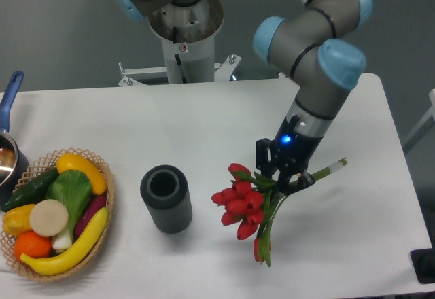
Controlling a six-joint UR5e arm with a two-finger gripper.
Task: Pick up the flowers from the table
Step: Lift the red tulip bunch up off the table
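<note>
The flowers (242,204) are a bunch of red tulips with green leaves and pale-green stems. They hang in the air over the right half of the white table (204,122), heads drooping toward the camera, stem ends sticking out to the right. My gripper (284,175) is shut on the flowers at the stems just behind the leaves.
A dark ribbed cylinder (166,198) stands left of the flowers. A wicker basket (54,214) of fruit and vegetables sits at the left front. A pot with a blue handle (9,102) pokes in at the left edge. The robot base (183,27) stands behind the table.
</note>
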